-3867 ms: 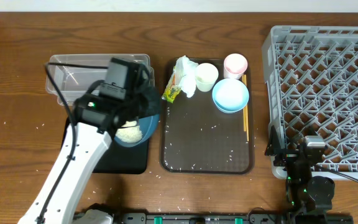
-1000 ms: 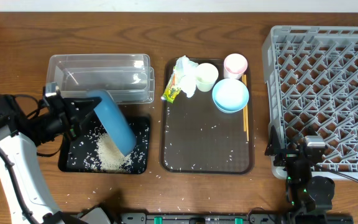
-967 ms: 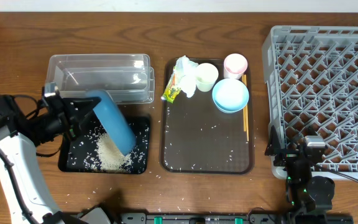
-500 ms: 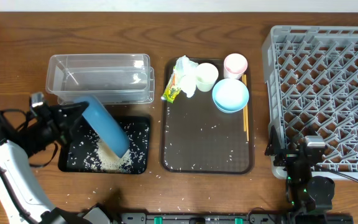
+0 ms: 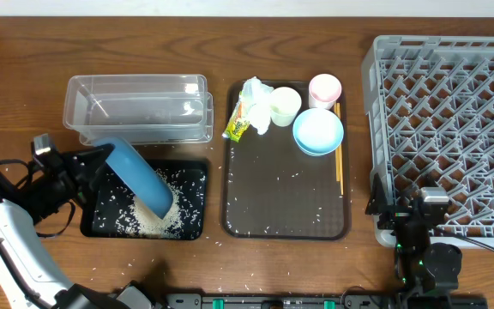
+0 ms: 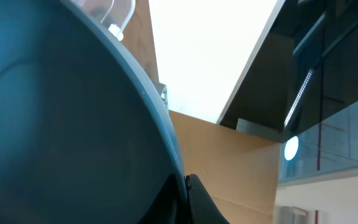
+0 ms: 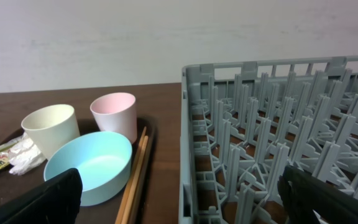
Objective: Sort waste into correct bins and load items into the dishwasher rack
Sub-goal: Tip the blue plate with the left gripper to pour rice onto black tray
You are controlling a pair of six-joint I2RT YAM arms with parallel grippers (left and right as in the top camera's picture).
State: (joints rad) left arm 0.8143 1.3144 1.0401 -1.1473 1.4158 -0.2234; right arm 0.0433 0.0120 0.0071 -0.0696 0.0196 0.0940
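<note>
Well to the left of the dark brown rectangular serving tray (image 5: 286,206), the left gripper (image 5: 99,161) is clamped on the rim of the large deep-blue round bowl (image 5: 140,178). The bowl tilts steeply, its lower edge in a heap of loose white rice grains (image 5: 154,223) inside the shallow black rectangular tray (image 5: 202,206), just left of the serving tray. The clear rectangular plastic tub (image 5: 135,107) lies to the serving tray's far left. At the serving tray's far end are the crumpled white paper tissue (image 5: 256,96), yellow-green printed wrapper (image 5: 238,128), small white cup (image 5: 284,103), small pink cup (image 5: 325,87) and light-blue bowl (image 5: 318,131). The large grey plastic dishwasher rack (image 5: 453,120) stands right of the serving tray. Near the serving tray's right front corner, the right gripper (image 7: 185,202) has its jaws spread wide, holding nothing.
</note>
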